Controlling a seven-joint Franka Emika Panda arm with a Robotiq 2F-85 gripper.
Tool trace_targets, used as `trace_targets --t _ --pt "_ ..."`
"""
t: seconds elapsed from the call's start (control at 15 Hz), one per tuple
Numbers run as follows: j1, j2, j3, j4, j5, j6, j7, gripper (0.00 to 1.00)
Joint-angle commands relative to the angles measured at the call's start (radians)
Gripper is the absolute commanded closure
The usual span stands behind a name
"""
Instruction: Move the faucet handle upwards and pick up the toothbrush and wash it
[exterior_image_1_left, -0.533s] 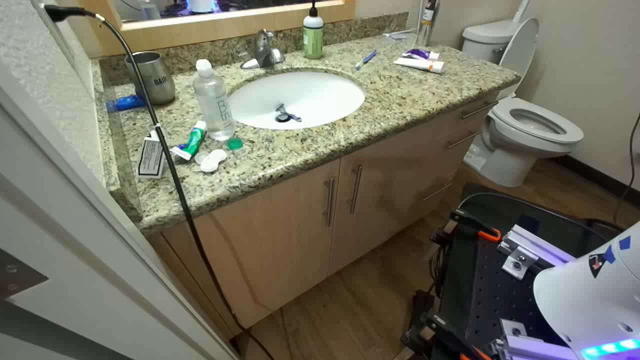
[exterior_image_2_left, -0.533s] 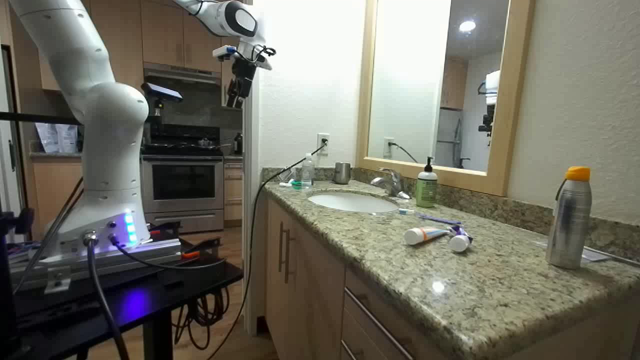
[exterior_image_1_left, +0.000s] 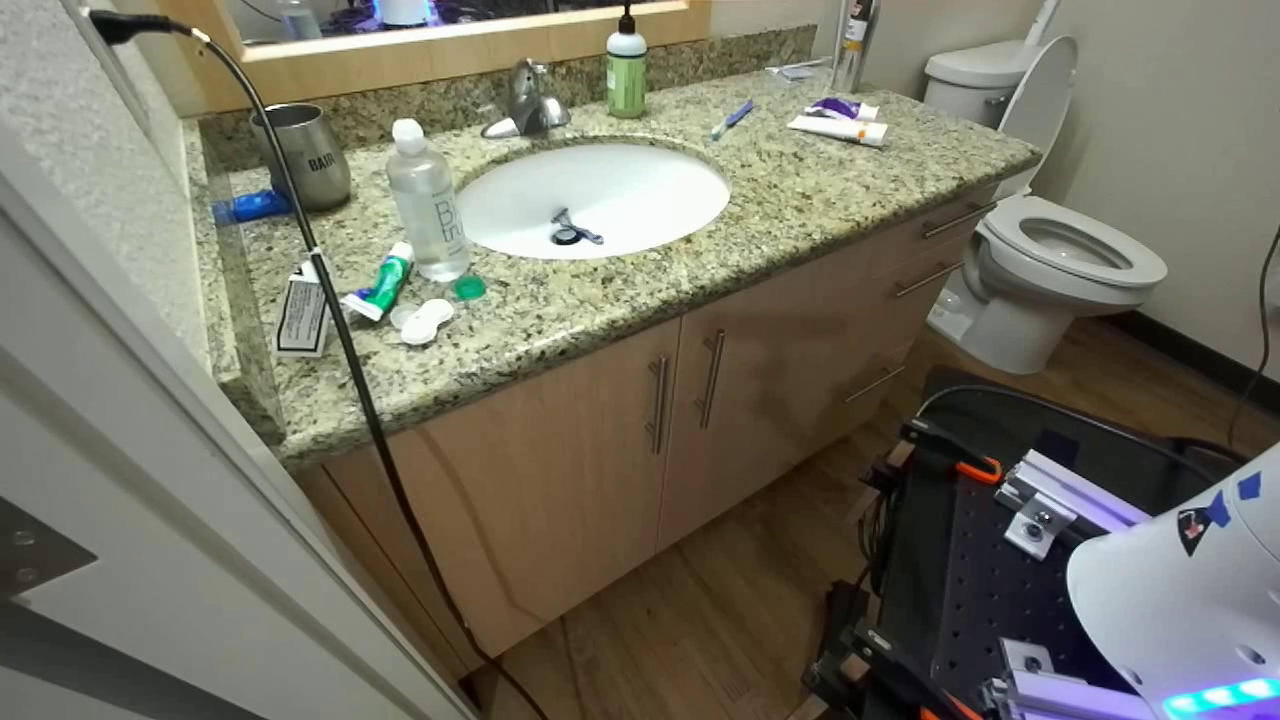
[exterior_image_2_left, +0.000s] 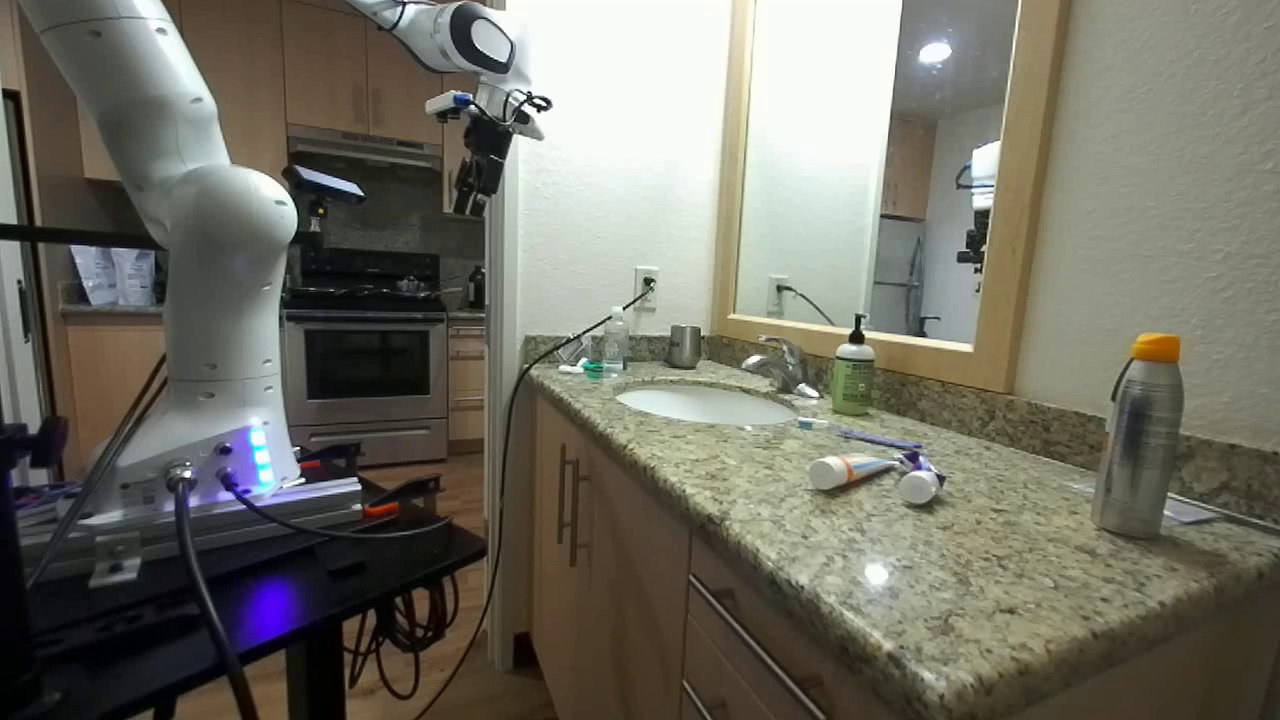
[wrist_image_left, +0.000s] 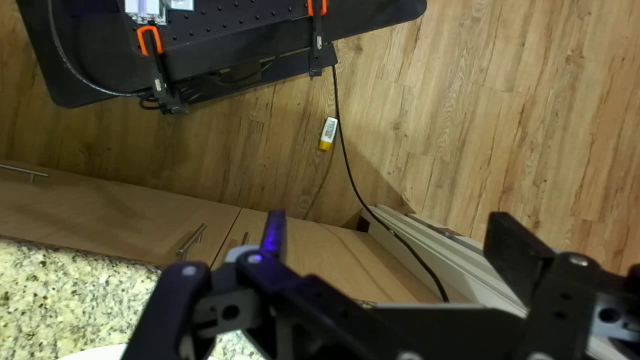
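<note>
At left in an exterior view, the arm (exterior_image_2_left: 230, 285) is white, rounded, with blue lights (exterior_image_2_left: 260, 456); the gripper (wrist_image_left: 390, 235) is black with silvery screws (wrist_image_left: 578, 260).

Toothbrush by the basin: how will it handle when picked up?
The toothbrush is probably light and stiff, being slim and plastic-looking. It may be fiddly to pinch, lying low on the counter. The counter's gloss suggests a nudge could slide it toward the basin.
</note>
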Motion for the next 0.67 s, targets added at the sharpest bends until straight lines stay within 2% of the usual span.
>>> trace_targets --t 0.0,0.13,0.6 --pt "-0.016 0.001 0.013 0.003 0.004 -0.003 -0.005 0.0" --pt "-0.044 0.038 -0.004 0.006 0.032 0.147 0.046 0.0" --pt "-0.14 0.281 -0.128 0.241 0.012 0.574 0.014 0.0"
